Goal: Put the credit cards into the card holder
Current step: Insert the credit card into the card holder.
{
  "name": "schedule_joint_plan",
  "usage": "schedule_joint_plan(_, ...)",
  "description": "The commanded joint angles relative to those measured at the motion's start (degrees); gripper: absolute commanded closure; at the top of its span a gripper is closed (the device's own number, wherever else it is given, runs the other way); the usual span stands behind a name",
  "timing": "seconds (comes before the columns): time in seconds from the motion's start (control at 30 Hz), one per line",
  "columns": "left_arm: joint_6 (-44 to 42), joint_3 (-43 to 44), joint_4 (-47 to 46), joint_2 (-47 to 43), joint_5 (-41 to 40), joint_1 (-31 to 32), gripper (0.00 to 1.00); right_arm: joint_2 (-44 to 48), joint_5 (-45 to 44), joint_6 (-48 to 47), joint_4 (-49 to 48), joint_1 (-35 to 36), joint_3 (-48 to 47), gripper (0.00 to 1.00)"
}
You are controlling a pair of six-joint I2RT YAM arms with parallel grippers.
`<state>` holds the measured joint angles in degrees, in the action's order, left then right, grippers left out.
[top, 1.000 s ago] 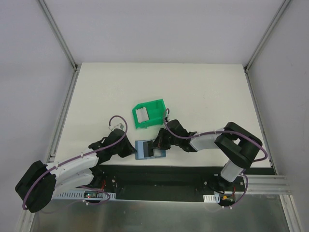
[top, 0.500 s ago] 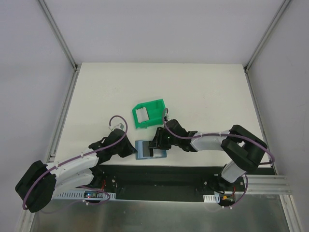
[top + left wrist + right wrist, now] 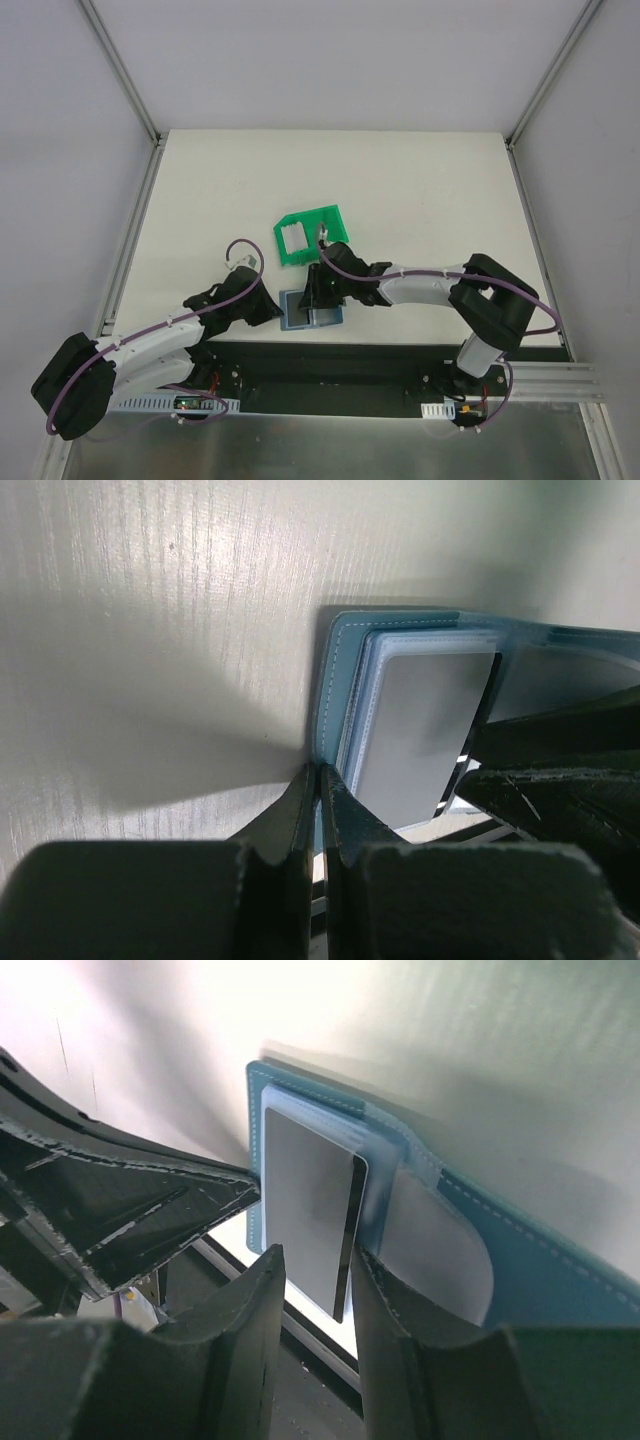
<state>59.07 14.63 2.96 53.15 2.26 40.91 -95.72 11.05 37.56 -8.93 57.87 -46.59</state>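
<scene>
Left wrist: my left end effector (image 3: pixel 318 772) clamps the teal-blue folding card holder (image 3: pixel 338 660) steady; right end effector (image 3: pixel 318 1260), open-jawed, straddles the thin dark grey card (image 3: pixel 305 1190).

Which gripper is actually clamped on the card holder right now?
The left gripper, shut on the card holder at its edge. The right gripper has its jaws apart by the grey card.

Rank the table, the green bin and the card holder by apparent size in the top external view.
1. table
2. green bin
3. card holder, partly hidden under the right tool, yet it looks smaller than the bin.
</scene>
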Motion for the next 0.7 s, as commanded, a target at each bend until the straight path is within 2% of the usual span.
schedule_joint_plan(0.0, -1.15, 1.1, 0.29, -0.5, -0.94, 0.14, 1.0, -1.13, 0.46, -2.4, 3.92, 1.9, -5.35, 0.66)
schedule_joint_plan(0.23, -1.15, 0.66, 0.29, -1.38, -1.12, 0.23, 1.0, -0.44, -1.64, -4.07, 7.25, 1.72, -6.94, 0.66)
schedule_joint_plan(0.5, -1.06, 0.31, 0.99, -3.22, -1.91, 0.23, 1.0, 9.4, -8.76, -13.91, 19.63, -1.87, -10.62, 0.54)
schedule_joint_plan(0.67, -1.41, 0.66, 1.17, -3.22, -1.91, 0.23, 1.0, 13.54, -15.7, -19.1, 26.23, -6.44, -14.49, 0.45)
